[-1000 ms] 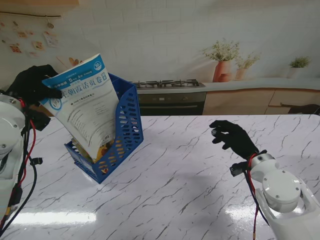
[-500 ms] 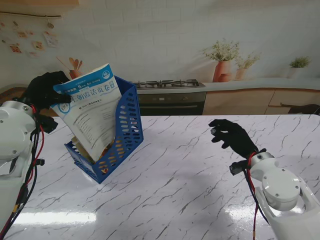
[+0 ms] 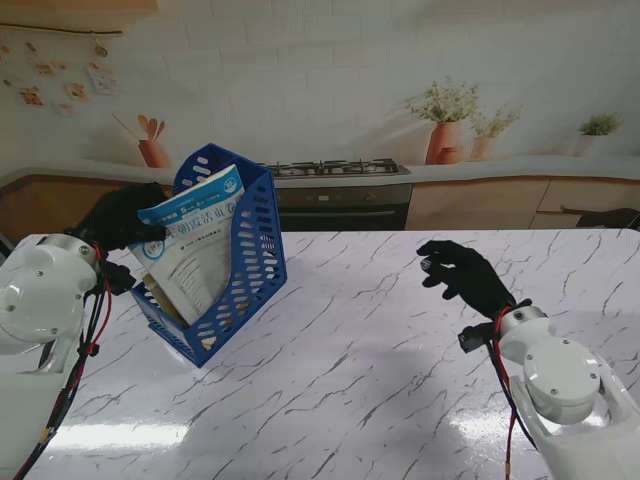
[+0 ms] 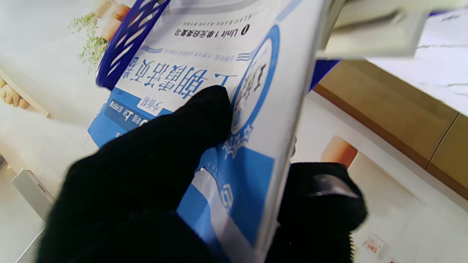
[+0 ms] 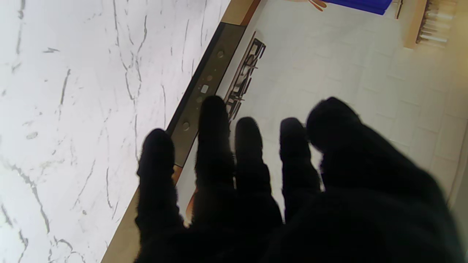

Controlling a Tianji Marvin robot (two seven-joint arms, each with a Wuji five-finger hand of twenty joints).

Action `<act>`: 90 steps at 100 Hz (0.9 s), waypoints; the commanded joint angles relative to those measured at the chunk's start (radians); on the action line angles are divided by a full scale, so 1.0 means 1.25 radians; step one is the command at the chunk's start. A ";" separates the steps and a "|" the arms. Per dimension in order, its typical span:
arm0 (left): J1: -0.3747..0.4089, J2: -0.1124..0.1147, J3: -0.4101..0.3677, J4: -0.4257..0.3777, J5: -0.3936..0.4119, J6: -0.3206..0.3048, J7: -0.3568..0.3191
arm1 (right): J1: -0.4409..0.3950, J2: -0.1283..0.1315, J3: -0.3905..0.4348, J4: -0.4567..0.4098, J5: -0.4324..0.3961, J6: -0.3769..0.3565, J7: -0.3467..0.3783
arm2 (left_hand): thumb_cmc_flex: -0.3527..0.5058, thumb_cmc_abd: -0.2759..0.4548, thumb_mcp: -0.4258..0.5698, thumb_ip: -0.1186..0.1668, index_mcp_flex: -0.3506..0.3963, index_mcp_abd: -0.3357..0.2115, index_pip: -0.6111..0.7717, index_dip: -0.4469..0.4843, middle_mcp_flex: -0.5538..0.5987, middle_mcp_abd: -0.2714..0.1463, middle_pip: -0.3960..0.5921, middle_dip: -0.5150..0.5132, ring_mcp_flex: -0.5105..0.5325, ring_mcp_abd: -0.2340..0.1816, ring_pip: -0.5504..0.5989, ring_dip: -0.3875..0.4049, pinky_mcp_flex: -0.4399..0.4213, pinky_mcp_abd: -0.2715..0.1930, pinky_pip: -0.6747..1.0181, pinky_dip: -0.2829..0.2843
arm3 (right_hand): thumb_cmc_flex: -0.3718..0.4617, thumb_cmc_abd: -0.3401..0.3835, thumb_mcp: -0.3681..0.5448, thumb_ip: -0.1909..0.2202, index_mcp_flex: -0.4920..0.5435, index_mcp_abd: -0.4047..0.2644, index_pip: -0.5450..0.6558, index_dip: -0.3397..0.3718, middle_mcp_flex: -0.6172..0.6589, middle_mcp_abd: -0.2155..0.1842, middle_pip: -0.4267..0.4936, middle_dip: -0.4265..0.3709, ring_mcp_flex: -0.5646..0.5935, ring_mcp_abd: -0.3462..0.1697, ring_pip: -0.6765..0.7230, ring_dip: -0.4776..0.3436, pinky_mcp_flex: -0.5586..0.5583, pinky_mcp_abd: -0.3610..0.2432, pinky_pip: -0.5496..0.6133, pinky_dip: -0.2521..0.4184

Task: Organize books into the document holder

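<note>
A blue perforated document holder (image 3: 250, 262) stands tilted on the left of the marble table. A thin white-and-blue book (image 3: 192, 240) leans inside it, most of it below the holder's rim. My left hand (image 3: 118, 218), in a black glove, is shut on the book's upper left corner. The left wrist view shows the thumb on the book's cover (image 4: 219, 73) and fingers (image 4: 321, 197) behind it. My right hand (image 3: 462, 272) hovers over the table's right part, open, fingers spread, holding nothing; the right wrist view shows the same hand (image 5: 256, 175).
Other books (image 3: 210, 296) show through the holder's lower holes. The table (image 3: 380, 360) runs white with grey veins. Behind it are a stove (image 3: 335, 170), a counter and potted plants (image 3: 447, 125).
My left hand has come down and to the right with the book, which has slid deeper into the holder. The right hand has not moved.
</note>
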 commanded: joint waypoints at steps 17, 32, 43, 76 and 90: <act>0.028 -0.004 0.019 0.035 -0.012 -0.030 -0.014 | -0.009 -0.006 -0.007 -0.001 0.007 0.000 -0.006 | 0.081 0.049 0.102 0.035 0.044 -0.077 0.055 -0.004 0.025 -0.040 0.012 -0.004 0.059 -0.039 0.008 0.009 0.006 -0.078 0.074 -0.007 | 0.004 0.011 -0.020 0.029 -0.006 -0.002 -0.022 0.013 -0.017 -0.007 -0.001 -0.002 -0.018 -0.002 -0.010 -0.009 -0.013 0.032 -0.006 -0.007; 0.035 -0.005 0.025 0.042 -0.016 -0.035 -0.011 | -0.010 -0.006 -0.007 -0.001 0.007 -0.001 -0.005 | 0.086 0.044 0.082 0.029 0.034 -0.075 0.046 -0.010 0.022 -0.024 -0.017 -0.023 0.057 -0.034 -0.003 0.011 0.006 -0.076 0.067 -0.008 | 0.004 0.004 -0.019 0.030 0.001 -0.006 -0.022 0.015 -0.010 -0.006 -0.003 -0.003 -0.013 0.004 -0.010 -0.010 -0.012 0.038 -0.006 -0.005; 0.039 -0.006 0.029 0.042 -0.020 -0.033 -0.006 | -0.012 -0.006 -0.007 0.000 0.009 -0.003 -0.005 | 0.077 0.045 0.019 0.021 -0.008 -0.064 0.020 -0.077 0.032 0.021 -0.125 -0.062 0.024 -0.021 -0.043 0.017 0.000 -0.062 0.021 -0.029 | -0.002 0.000 -0.012 0.030 0.006 -0.007 -0.023 0.016 -0.004 -0.003 -0.005 -0.004 -0.008 0.004 -0.009 -0.010 -0.010 0.042 -0.003 -0.004; 0.061 -0.012 0.020 0.003 -0.021 -0.019 0.020 | -0.018 -0.005 -0.003 -0.002 0.013 -0.004 0.000 | 0.007 0.098 -0.158 -0.002 -0.090 -0.042 -0.154 -0.428 -0.105 0.052 -0.109 -0.242 -0.248 0.096 -0.213 -0.151 -0.365 0.100 -0.122 0.076 | -0.020 -0.006 0.005 0.024 0.012 -0.012 -0.022 0.018 0.006 -0.008 -0.003 -0.001 0.004 0.000 -0.003 -0.007 0.000 0.042 0.007 -0.001; 0.064 -0.011 0.016 -0.009 -0.023 -0.013 0.010 | -0.020 -0.006 -0.001 -0.002 0.015 -0.004 -0.001 | -0.026 0.124 -0.192 -0.002 -0.068 -0.019 -0.275 -0.561 -0.179 0.048 -0.065 -0.289 -0.329 0.100 -0.286 -0.186 -0.496 0.132 -0.241 0.113 | -0.021 -0.002 0.005 0.022 0.010 -0.010 -0.022 0.017 0.002 -0.010 -0.001 0.001 0.002 -0.004 -0.002 -0.006 0.002 0.036 0.009 -0.001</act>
